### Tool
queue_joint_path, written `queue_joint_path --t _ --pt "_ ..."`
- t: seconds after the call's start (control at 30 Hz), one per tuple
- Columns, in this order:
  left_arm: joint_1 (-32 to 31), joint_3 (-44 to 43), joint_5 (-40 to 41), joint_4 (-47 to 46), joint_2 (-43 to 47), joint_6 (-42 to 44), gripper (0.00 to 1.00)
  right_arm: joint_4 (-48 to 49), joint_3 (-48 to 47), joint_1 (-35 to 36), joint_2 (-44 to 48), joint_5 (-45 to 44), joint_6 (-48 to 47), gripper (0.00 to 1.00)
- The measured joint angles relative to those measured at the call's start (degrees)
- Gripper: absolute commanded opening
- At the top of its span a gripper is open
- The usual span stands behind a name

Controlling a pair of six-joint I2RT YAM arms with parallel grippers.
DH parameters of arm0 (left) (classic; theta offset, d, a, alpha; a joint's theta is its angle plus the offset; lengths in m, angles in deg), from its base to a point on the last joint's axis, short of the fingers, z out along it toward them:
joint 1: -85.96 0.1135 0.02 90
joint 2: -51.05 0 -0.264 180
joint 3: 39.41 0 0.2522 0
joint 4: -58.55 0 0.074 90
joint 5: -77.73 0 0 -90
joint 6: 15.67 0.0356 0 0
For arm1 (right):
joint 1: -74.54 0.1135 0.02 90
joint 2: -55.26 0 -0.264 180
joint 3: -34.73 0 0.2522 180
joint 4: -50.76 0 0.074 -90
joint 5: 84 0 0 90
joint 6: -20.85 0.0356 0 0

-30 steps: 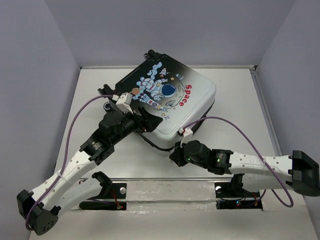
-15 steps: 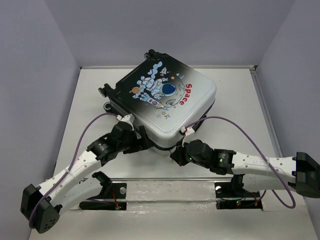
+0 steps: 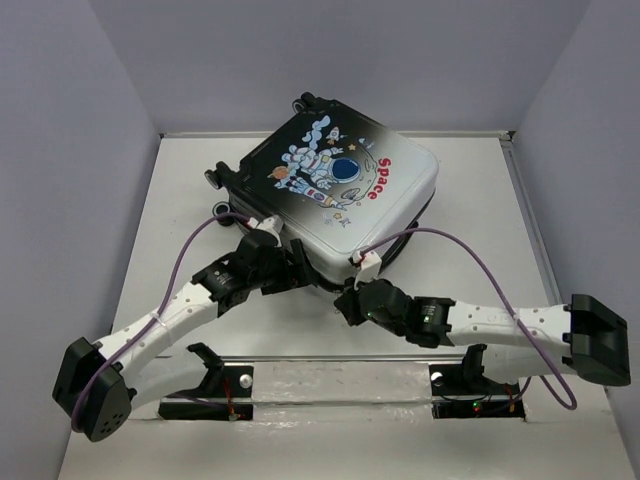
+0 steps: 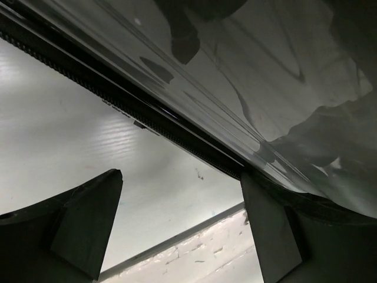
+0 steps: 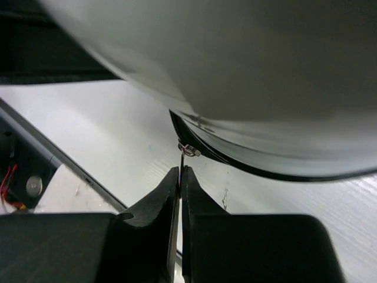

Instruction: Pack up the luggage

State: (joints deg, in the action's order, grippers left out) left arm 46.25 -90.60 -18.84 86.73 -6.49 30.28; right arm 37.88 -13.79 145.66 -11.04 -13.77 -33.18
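1. Shifted slightly toward the far side, the small hard-shell suitcase (image 3: 340, 190), white fading to black, lies closed and print-up on the flat white table (image 3: 480, 200). The left gripper (image 3: 290, 265) has dropped from its lid to the near-left edge.
2. Its fingers stand wide, holding nothing.
3. The right gripper (image 5: 180, 171) is pinched shut on a thin metal zipper pull (image 5: 187, 150) at the near corner.
4. Zipping well likely means pulling along the seam while the left gripper braces the shell.
5. Red "Space" lettering (image 3: 380, 182) flanks a cartoon astronaut (image 3: 340, 172).
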Motion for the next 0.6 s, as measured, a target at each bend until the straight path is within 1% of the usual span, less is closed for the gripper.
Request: queue_joint_path --t 0.13,0.3,0.33,0.37,0.47,0.53,0.6 --pt "-1.11 -1.68 0.39 -2.82 -3.91 0.02 0.92 1.20 -4.22 1.36 -6.34 -5.29 -1.03 0.07" --pt "-1.53 -2.05 0.55 -5.01 -5.75 0.13 0.93 4.11 -8.37 2.05 -13.42 -12.11 -3.30 0.07" --pt "-1.55 -2.12 0.55 -5.03 -5.81 0.33 0.95 4.96 -9.07 2.23 -14.88 -13.33 -3.58 0.07" --pt "-1.55 -2.32 0.66 -4.68 -5.81 0.76 0.98 6.34 -9.46 2.47 -16.11 -14.78 -3.76 0.07" --pt "-1.42 -4.07 1.25 -1.57 -5.55 2.78 0.99 9.53 -9.16 3.23 -17.42 -17.20 -2.91 0.07" --pt "0.35 -6.40 0.52 0.92 -4.83 4.55 0.99 11.82 -7.74 3.63 -16.90 -17.62 -1.70 0.07" --pt "5.31 -10.36 -1.84 3.15 -3.61 6.91 0.99 13.40 -6.60 3.72 -16.33 -18.05 -0.76 0.07"
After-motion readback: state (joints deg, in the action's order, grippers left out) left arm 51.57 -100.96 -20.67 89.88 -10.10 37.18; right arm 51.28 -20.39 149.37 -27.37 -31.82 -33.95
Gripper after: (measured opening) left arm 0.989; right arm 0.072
